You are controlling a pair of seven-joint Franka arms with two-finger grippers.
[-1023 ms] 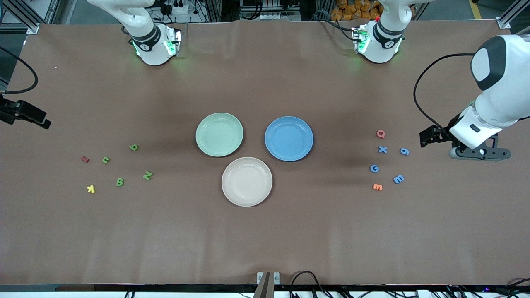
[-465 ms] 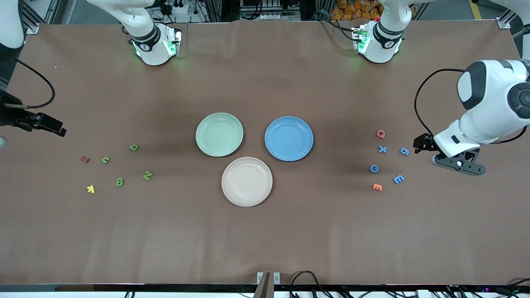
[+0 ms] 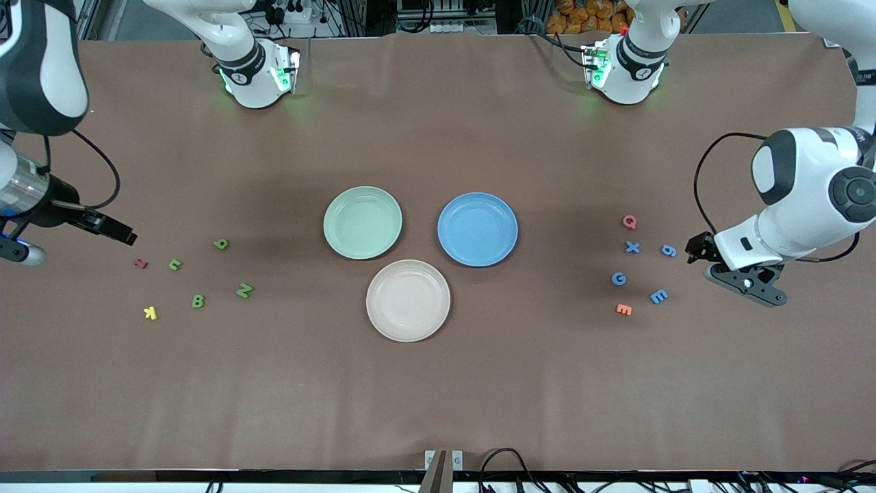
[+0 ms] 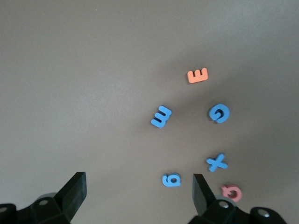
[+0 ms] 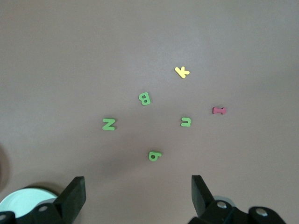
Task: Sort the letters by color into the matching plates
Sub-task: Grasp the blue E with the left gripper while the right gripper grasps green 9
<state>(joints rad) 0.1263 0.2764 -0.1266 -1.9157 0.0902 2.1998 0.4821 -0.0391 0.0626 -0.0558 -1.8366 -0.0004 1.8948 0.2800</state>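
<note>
The mint green plate (image 3: 363, 222) and the blue plate (image 3: 478, 229) sit side by side mid-table. Green letters lie toward the right arm's end: a 6 (image 3: 220, 244), a small u (image 3: 175, 264), a B (image 3: 198, 300) and an N (image 3: 244, 290). Blue letters lie toward the left arm's end: an X (image 3: 632, 247), a 6 (image 3: 668, 250), a G (image 3: 619, 279) and an E (image 3: 658, 296). My left gripper (image 4: 138, 186) hangs open beside the blue 6 (image 4: 171, 179), holding nothing. My right gripper (image 5: 138, 186) hangs open and empty, short of the green 6 (image 5: 154, 156).
A beige plate (image 3: 408, 300) lies nearer the front camera than the two coloured plates. A pink Q (image 3: 629, 222) and an orange E (image 3: 623, 309) mix with the blue letters. A red letter (image 3: 140, 263) and a yellow K (image 3: 150, 313) mix with the green ones.
Both arms have swung in from the table's ends toward their letter groups. The left hand has come closer to the blue letters. No letter or plate has moved.
</note>
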